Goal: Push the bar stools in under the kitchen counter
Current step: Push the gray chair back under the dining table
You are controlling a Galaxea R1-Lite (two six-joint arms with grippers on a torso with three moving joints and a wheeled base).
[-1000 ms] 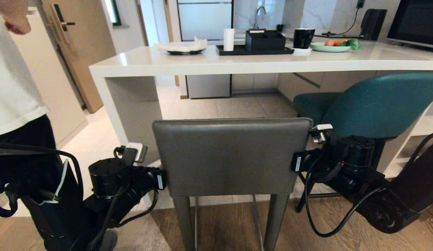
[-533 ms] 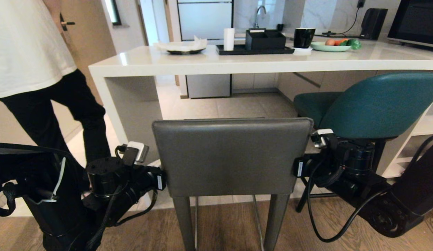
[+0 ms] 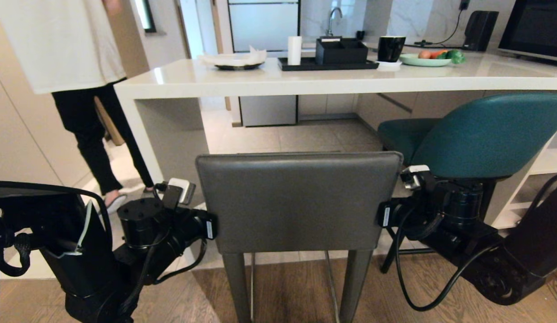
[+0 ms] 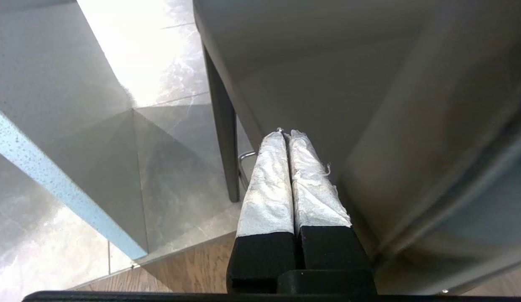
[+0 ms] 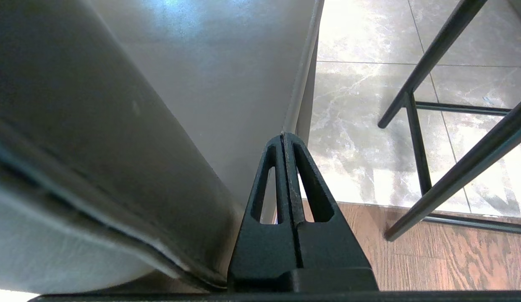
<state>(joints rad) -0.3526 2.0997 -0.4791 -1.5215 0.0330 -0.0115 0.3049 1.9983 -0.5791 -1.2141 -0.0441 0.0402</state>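
The left gripper (image 4: 287, 138) and right gripper (image 5: 284, 140), each fully closed and holding nothing, flank the grey bar stool (image 3: 296, 202), one against each side of its boxy back, apparently to brace and steer it for a straight push. Between them the stool stands upright, its square back toward the robot and its seat facing the white desk (image 3: 305, 80) just ahead, not yet under it. Beyond the right gripper, the teal stool (image 3: 484, 134) stands angled, seat partly beneath the slab.

No legible text, labels, brands or nos. on anything in view.
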